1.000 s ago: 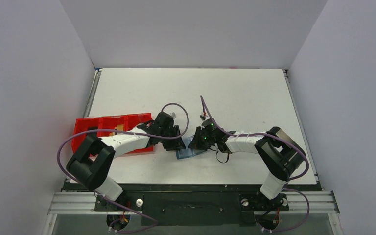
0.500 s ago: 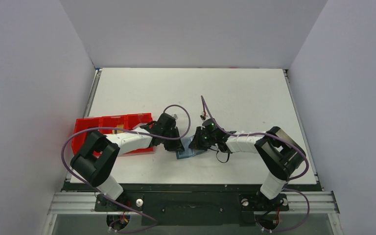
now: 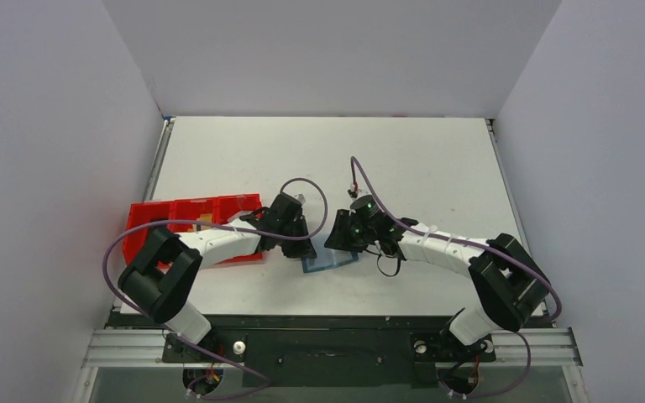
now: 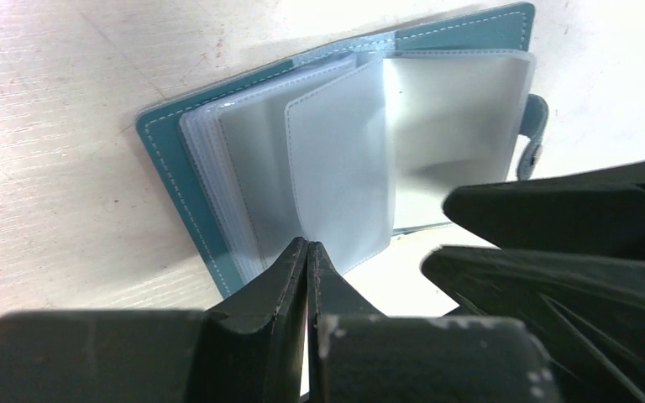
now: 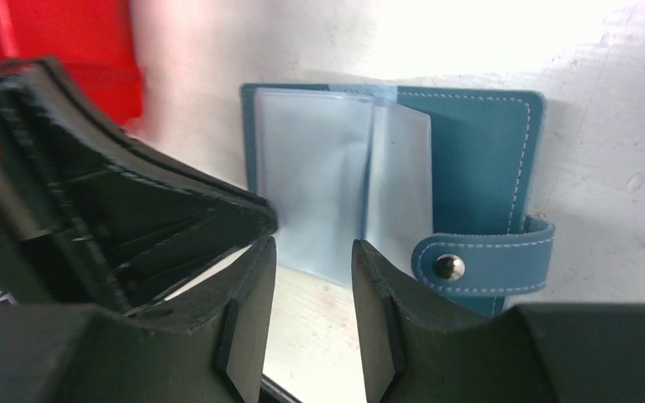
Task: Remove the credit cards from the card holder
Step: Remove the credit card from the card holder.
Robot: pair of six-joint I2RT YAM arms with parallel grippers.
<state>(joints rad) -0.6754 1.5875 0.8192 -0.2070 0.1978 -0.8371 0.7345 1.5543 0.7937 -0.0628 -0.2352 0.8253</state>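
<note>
The card holder (image 3: 329,260) lies open on the worktop (image 3: 403,168), just beside the red tray (image 3: 193,210). The left end effector (image 4: 306,252) is pinched shut at a sleeve (image 4: 336,168) edge, its catch unclear. The right end effector (image 5: 312,248) is part open and empty. Best to pin the holder and pull slowly.

Mounted above and behind the arm bases, the fixed overhead camera looks down across the whole table (image 3: 437,159) from afar, with the bases at 6 o'clock. The left wrist camera looks from close range past the left gripper (image 4: 306,249), at its 6 o'clock, onto the card holder (image 4: 164,168). The right wrist camera looks just as closely over the right gripper (image 5: 312,252) from the opposite side. All three views share the holder. Each wrist view catches the other gripper, at 4 and 9 o'clock.
</note>
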